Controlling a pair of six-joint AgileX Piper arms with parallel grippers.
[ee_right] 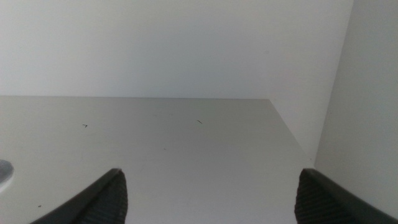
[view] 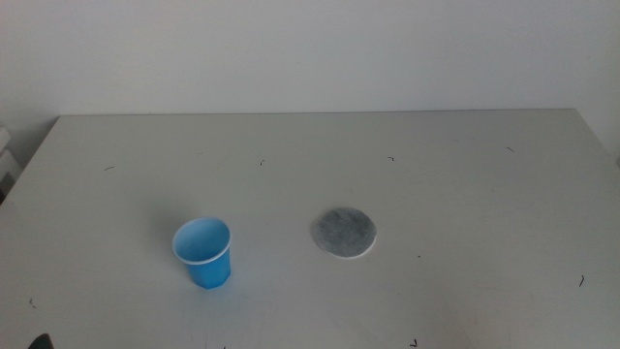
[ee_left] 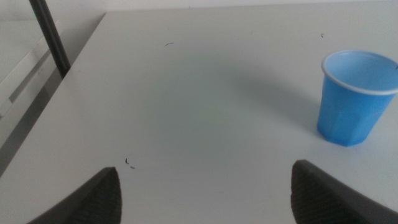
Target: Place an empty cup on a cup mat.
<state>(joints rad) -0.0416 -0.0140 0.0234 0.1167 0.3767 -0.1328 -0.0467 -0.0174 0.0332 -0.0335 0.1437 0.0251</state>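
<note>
A small blue cup (view: 203, 252) stands upright and empty on the white table, left of centre. To its right, a short gap away, lies the flat round grey cup mat (view: 344, 233). The left wrist view shows the cup (ee_left: 357, 96) ahead and off to one side of my left gripper (ee_left: 205, 199), which is open and holds nothing. A dark tip of that arm (view: 39, 341) peeks in at the bottom left of the middle view. My right gripper (ee_right: 208, 199) is open over the table's right end, with only a sliver of the cup mat (ee_right: 3, 174) showing.
The table's left edge (ee_left: 59, 93) runs beside a dark pole (ee_left: 50, 34). A white wall (ee_right: 367, 93) stands close past the table's right end. Small dark specks mark the tabletop (view: 436, 174).
</note>
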